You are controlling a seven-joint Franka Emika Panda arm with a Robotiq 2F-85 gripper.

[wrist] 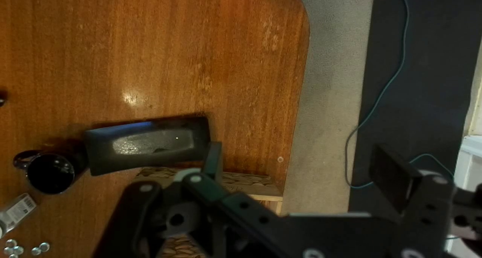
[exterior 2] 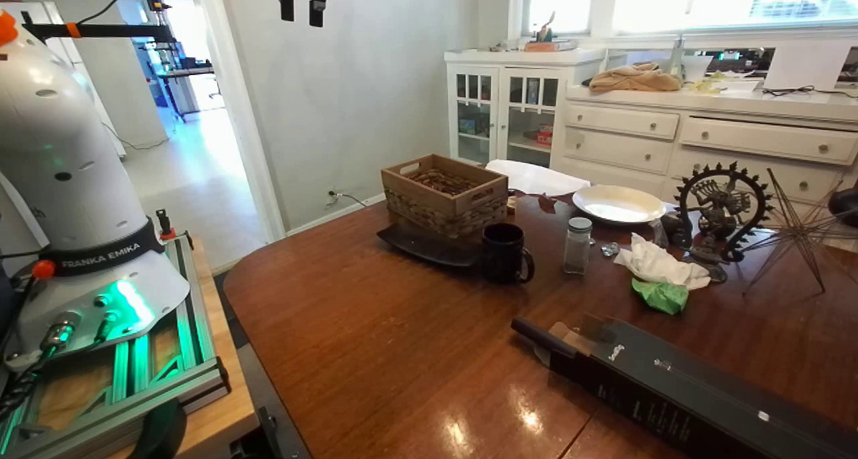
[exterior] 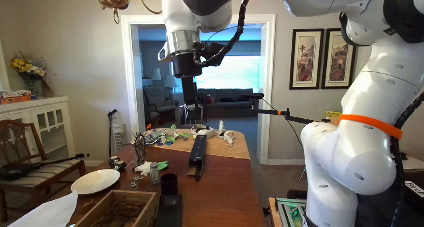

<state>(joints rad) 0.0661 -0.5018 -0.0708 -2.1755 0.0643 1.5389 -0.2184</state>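
Closest to the lens, in the wrist view, is the gripper (wrist: 303,167), its fingers (wrist: 214,157) spread wide apart with nothing held between them. From its base, the arm (exterior: 374,91) rises, bends over at the top and drops its wrist downward, so the gripper hangs pointing at the table (exterior 2: 375,332), well above it.

On the table, a black tray (wrist: 150,148) lies just beside a wooden basket (exterior 2: 442,208) with woven sides, which the gripper partly hides in the wrist view. Brown strips show inside the basket; whether they are contents or weave I cannot tell. By one end of the tray a black mug (exterior 2: 503,254) stands upright, its inside too dark to read. Near the mug stands a lidded glass jar (exterior 2: 576,251).
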